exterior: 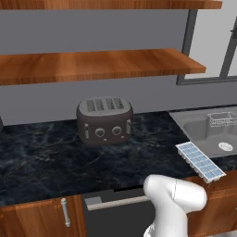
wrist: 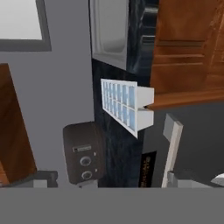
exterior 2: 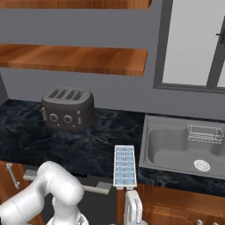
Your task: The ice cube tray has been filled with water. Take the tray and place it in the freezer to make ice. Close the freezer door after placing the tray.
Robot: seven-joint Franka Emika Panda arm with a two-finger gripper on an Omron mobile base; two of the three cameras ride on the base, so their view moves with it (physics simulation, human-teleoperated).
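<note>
On the far left of the dark marbled desk (exterior: 41,157) sits the grey four-slot toaster (exterior: 105,119), upright, knobs facing us, its slots dark so nothing can be made out inside them. It's well apart from everything else. Two wooden shelves (exterior: 92,65) run along the grey wall above it.

Moving right, here's the ice cube tray (exterior: 200,161), lying flat at the front edge of the desk, just beside the sink. From the right base view the ice cube tray (exterior 2: 125,166) runs lengthwise toward us, its near end jutting over the desk's front lip, two rows of pale-blue compartments showing. Whether that blue is water or just the cell colour, I can't tell. In the hand view the tray (wrist: 124,106) appears turned on its side, its white end wall poking past the desk edge above the dark dishwasher front (wrist: 192,140).

Further right, the steel sink (exterior 2: 176,147): in its basin a small wire rack (exterior 2: 205,133) rests toward the back, and the round drain (exterior 2: 202,165) sits nearer the front. A window (exterior 2: 193,44) stands above it.

The fingers are spread wide, nothing between them, and short of the tray — they're barely visible at the bottom of the hand view.
</note>
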